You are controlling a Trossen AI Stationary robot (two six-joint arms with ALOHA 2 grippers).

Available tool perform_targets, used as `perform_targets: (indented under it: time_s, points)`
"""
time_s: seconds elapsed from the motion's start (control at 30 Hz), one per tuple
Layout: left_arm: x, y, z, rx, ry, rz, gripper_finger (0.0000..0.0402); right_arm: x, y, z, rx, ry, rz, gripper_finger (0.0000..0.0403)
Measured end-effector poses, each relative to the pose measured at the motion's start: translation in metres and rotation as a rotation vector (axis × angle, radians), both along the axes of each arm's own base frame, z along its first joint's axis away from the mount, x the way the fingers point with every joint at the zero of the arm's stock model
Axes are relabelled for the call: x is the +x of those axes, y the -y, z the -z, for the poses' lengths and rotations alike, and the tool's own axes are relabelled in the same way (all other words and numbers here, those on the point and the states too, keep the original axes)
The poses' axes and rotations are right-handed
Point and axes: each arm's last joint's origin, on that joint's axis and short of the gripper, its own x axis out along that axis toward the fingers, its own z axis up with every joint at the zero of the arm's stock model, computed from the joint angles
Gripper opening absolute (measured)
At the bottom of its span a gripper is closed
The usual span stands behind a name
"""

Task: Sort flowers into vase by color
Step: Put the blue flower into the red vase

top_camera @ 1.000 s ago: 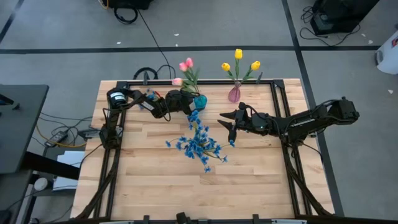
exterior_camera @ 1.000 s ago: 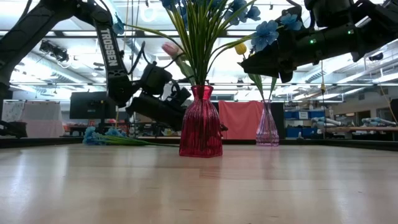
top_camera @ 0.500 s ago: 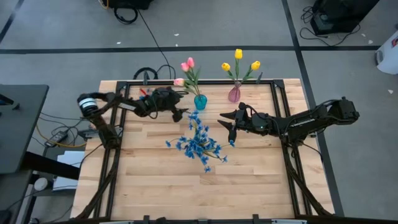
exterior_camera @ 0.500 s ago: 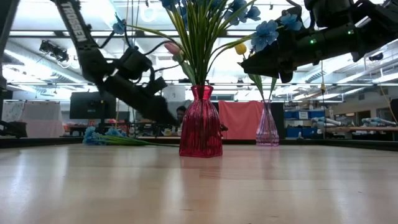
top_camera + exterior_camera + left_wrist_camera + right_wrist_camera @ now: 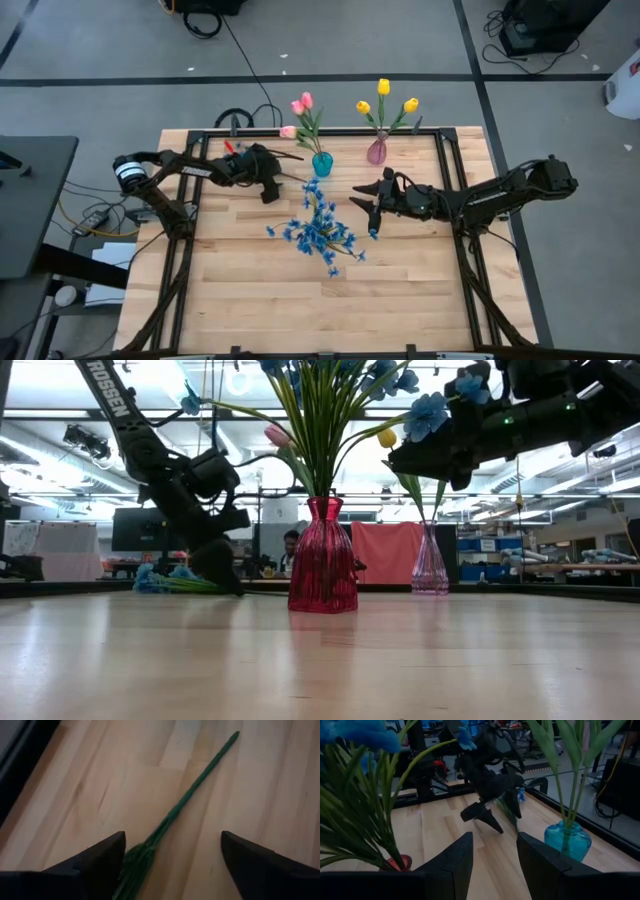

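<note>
A blue-blossomed flower (image 5: 165, 577) lies flat on the table at the far left. Its green stem (image 5: 192, 800) runs toward the table's right. My left gripper (image 5: 270, 189) slants down over the leafy part of that stem (image 5: 134, 867), open, one finger on either side (image 5: 495, 815). My right gripper (image 5: 366, 205) hovers right of the middle, open with nothing between its fingers (image 5: 495, 865). A red vase (image 5: 322, 560) holds blue sprays (image 5: 318, 232). A teal vase (image 5: 321, 163) holds pink tulips, and a pinkish glass vase (image 5: 377, 152) holds yellow tulips.
Black rails (image 5: 300, 133) frame the table's far edge and sides. The teal and pinkish vases stand close together at the far edge, and the red vase is in the middle. The near half of the wooden top (image 5: 300, 300) is bare. A person (image 5: 290, 542) shows far behind the table.
My left gripper has drawn back from beside the teal vase toward the table's left. It has tipped from nearly level to steeply downward, and its fingertips have come close to the table over the lying flower. It has stayed open.
</note>
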Motion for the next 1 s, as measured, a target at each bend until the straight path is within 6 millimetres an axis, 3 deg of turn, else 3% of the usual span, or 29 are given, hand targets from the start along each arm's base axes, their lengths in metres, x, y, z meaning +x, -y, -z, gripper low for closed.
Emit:
perform_targets:
  time_s: [0.4, 0.67, 1.0]
  points:
    - [-0.005, 0.002, 0.003, -0.094, -0.027, 0.031, 0.0168, 0.0, -0.01, -0.001, -0.012, 0.01, -0.021, 0.0164]
    - [-0.005, 0.014, 0.003, -0.074, -0.103, 0.188, 0.0105, 0.0, -0.011, -0.002, -0.013, 0.012, -0.022, 0.0164]
    - [-0.004, 0.033, -0.005, -0.172, -0.085, 0.151, 0.0024, 0.0, -0.013, -0.002, 0.004, 0.026, -0.019, 0.0164]
